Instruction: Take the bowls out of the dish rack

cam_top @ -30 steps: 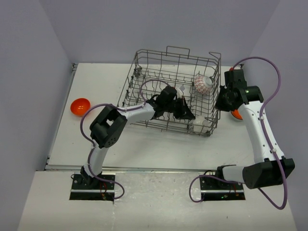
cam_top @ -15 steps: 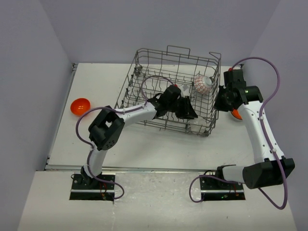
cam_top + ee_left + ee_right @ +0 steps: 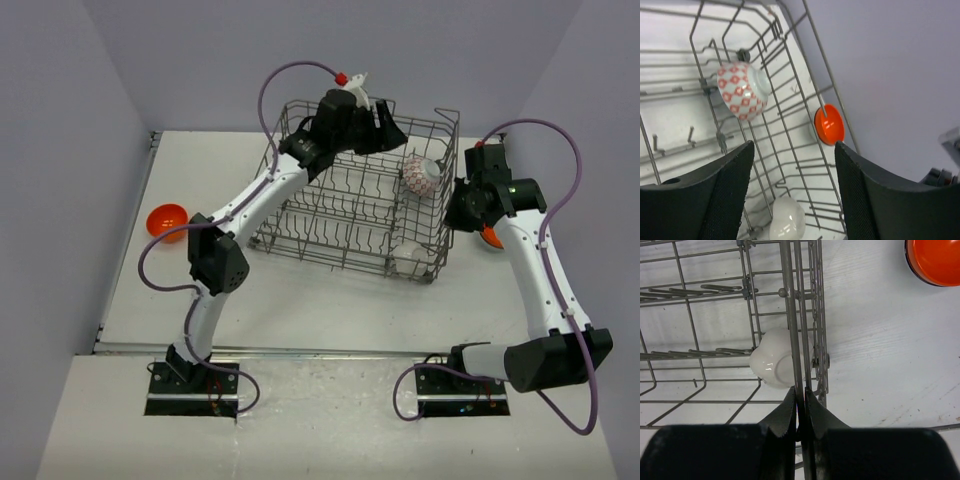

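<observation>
— White table (image 3: 330, 300); what does the dish rack (image 3: 330, 215) hold?
— Near right corner, plain white bowl (image 3: 410, 257); behind it, red-patterned bowl (image 3: 421, 175); left orange bowl (image 3: 166, 221) and right orange bowl (image 3: 935, 260) outside on the table; right gripper (image 3: 799, 407) clenched on rack wall; left gripper (image 3: 792, 150) released, above far rim.

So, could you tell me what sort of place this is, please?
Probably a robotics lab test cell, not a kitchen: a white table boxed in by plain walls, two arms bolted at its near edge, and a wire dish rack holding bowls.
</observation>
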{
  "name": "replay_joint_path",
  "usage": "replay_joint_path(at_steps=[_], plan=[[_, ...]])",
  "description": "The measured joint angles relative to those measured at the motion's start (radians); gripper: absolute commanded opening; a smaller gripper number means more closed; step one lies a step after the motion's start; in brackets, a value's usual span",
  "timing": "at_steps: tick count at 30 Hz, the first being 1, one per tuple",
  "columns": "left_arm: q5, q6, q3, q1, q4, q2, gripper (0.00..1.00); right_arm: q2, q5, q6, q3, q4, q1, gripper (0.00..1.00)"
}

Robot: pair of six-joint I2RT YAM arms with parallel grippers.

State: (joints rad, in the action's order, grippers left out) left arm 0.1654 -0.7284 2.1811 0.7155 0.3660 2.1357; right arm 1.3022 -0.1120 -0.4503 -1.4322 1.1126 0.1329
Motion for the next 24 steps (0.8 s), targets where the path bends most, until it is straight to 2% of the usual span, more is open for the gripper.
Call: replay_joint_path(at_steps=[3, 5, 11, 17, 19, 20, 21, 24], plan=[[0.08, -0.018, 0.177, -0.073, -0.008, 0.128, 0.69, 0.0, 0.002, -0.002, 0.0, 0.0, 0.0, 0.0], [0.14, -0.042, 0.208, -0.116, -0.029, 0.199, 0.69, 0.0, 0.006, -0.002, 0.0, 0.0, 0.0, 0.0], [0.278, -0.083, 0.092, -0.183, -0.113, 0.322, 0.7, 0.0, 0.023, -0.002, 0.001, -0.001, 0.0, 0.0], [0.274, -0.051, -0.027, -0.177, -0.16, 0.299, 0.7, -0.002, 0.023, -0.006, 0.006, -0.006, 0.0, 0.0], [0.263, -0.03, -0.109, -0.177, -0.164, 0.247, 0.7, -0.002, 0.021, -0.009, 0.006, -0.006, 0.0, 0.11], [0.258, -0.016, -0.165, -0.176, -0.171, 0.21, 0.7, -0.002, 0.02, -0.013, 0.006, -0.006, 0.0, 0.23], [0.258, -0.009, -0.199, -0.175, -0.169, 0.181, 0.71, -0.002, 0.018, -0.02, 0.006, -0.007, 0.0, 0.3], [0.257, 0.023, -0.298, -0.172, -0.172, 0.072, 0.73, -0.003, 0.017, -0.032, 0.006, -0.032, 0.005, 0.41]])
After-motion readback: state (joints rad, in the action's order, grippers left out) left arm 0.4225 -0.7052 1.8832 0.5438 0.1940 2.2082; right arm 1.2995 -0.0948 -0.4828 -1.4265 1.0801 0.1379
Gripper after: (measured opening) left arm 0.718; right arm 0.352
